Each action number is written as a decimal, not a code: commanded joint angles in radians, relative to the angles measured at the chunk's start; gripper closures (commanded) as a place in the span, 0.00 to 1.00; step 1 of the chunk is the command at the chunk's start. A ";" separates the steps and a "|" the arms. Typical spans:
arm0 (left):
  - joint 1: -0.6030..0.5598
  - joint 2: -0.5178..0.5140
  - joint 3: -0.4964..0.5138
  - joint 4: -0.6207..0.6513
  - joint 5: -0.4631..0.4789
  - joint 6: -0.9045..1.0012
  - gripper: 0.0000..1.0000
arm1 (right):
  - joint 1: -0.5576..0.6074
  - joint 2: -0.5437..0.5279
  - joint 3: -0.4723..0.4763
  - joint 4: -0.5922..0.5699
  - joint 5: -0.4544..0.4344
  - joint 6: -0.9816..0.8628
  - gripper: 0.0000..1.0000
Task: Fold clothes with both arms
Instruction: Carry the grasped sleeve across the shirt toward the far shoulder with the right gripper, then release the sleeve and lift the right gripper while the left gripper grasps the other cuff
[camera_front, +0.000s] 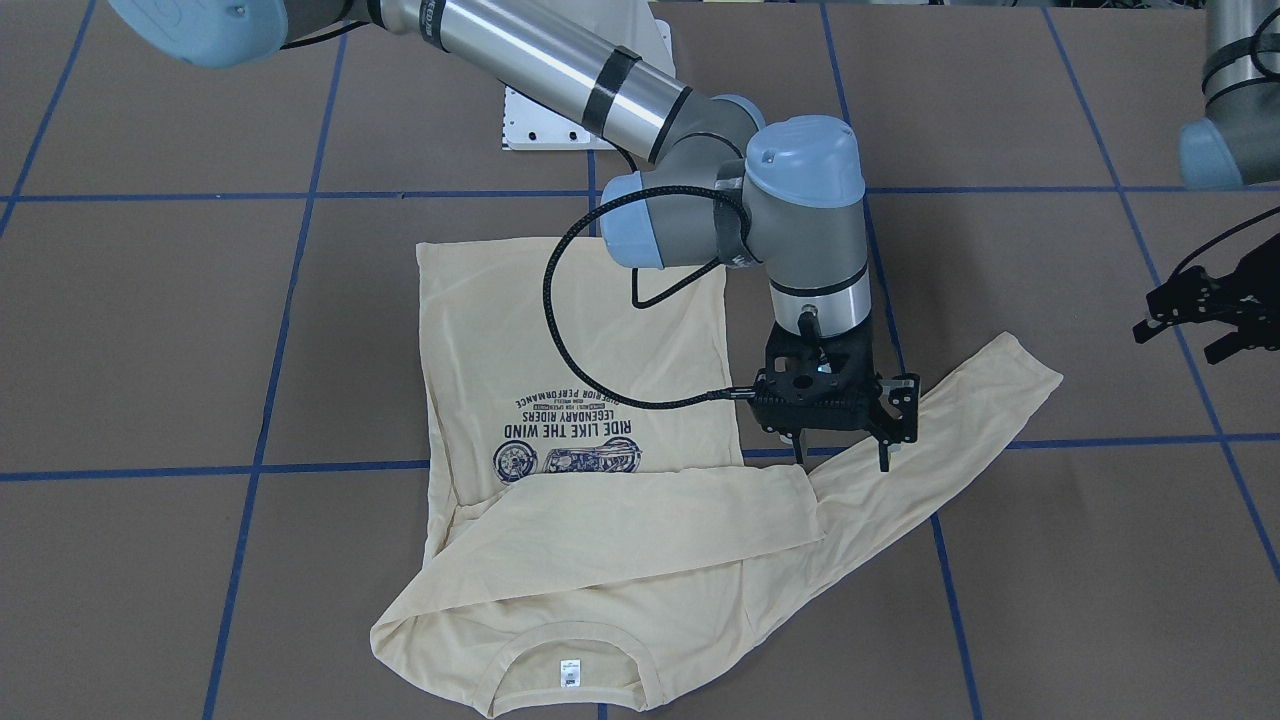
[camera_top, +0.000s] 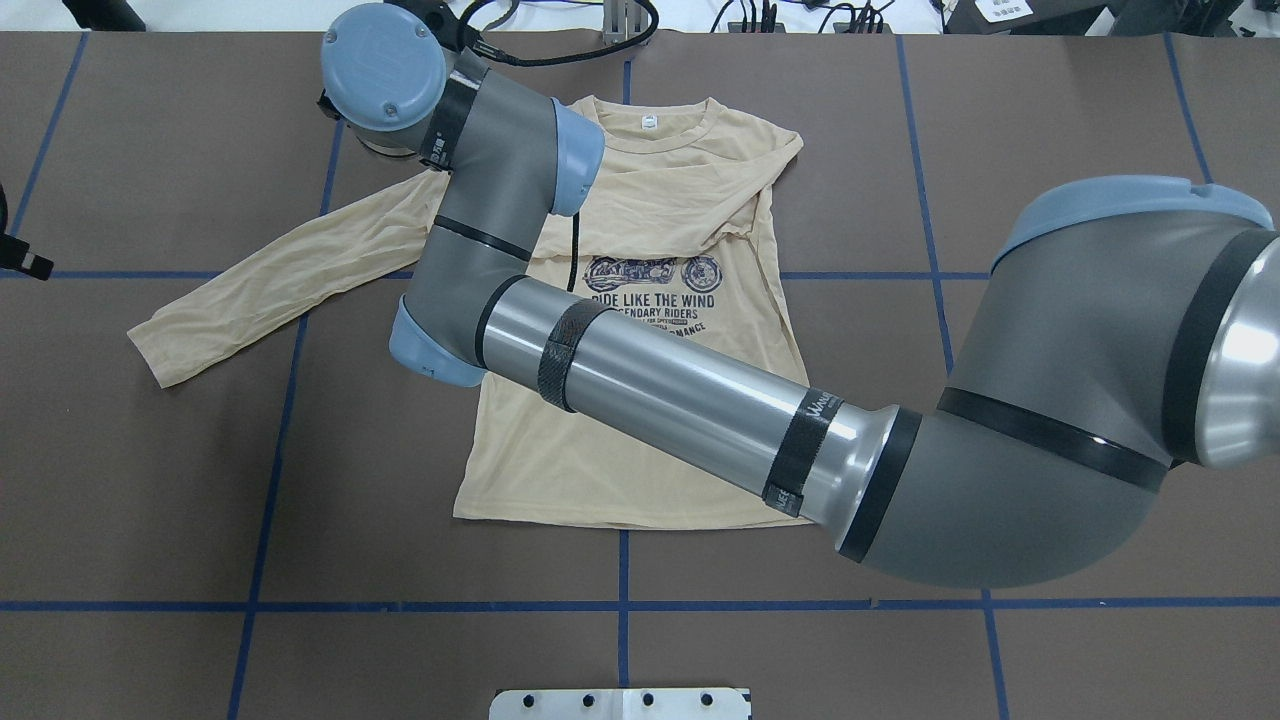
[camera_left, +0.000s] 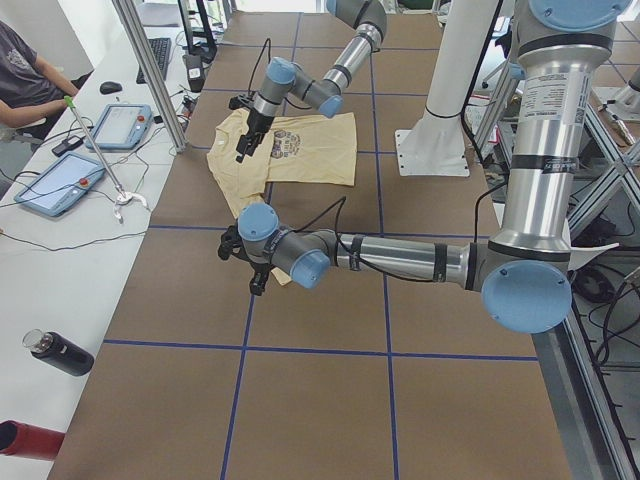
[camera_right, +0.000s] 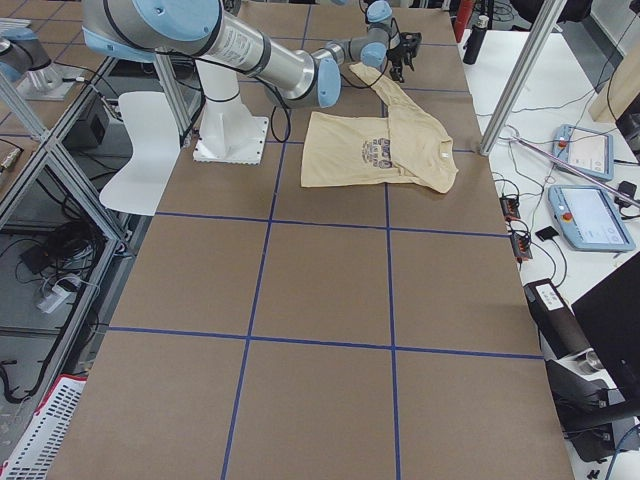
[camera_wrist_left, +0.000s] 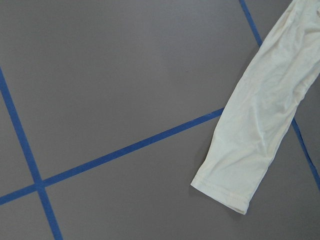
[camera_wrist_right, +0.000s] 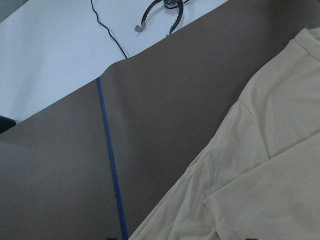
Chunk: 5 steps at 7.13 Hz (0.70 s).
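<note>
Left hand (camera_front: 1178, 338) partly off-frame.

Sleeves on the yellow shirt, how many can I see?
2. The folded sleeve lies across the shirt; the other sleeve stretches out flat, by the right claw.

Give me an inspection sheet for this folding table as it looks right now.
Surface: brown table, blue tape grid.
Job's things: shirt print up; folded sleeve across the chest, spread sleeve out flat.
Clutter: nothing seen.
End effectors: right end effector open over the spread sleeve; left end effector open, off the shirt.
Cables: black cable loops above the shirt to the right end effector.
Surroundings: bench with tablets, bottle, seated person.
</note>
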 joint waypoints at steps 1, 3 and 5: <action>0.119 0.030 0.037 -0.147 0.111 -0.128 0.04 | 0.040 -0.057 0.078 0.000 0.097 -0.005 0.10; 0.156 0.015 0.127 -0.235 0.110 -0.131 0.18 | 0.054 -0.140 0.174 -0.003 0.104 -0.022 0.10; 0.182 0.000 0.144 -0.237 0.105 -0.132 0.30 | 0.062 -0.210 0.267 -0.008 0.105 -0.022 0.10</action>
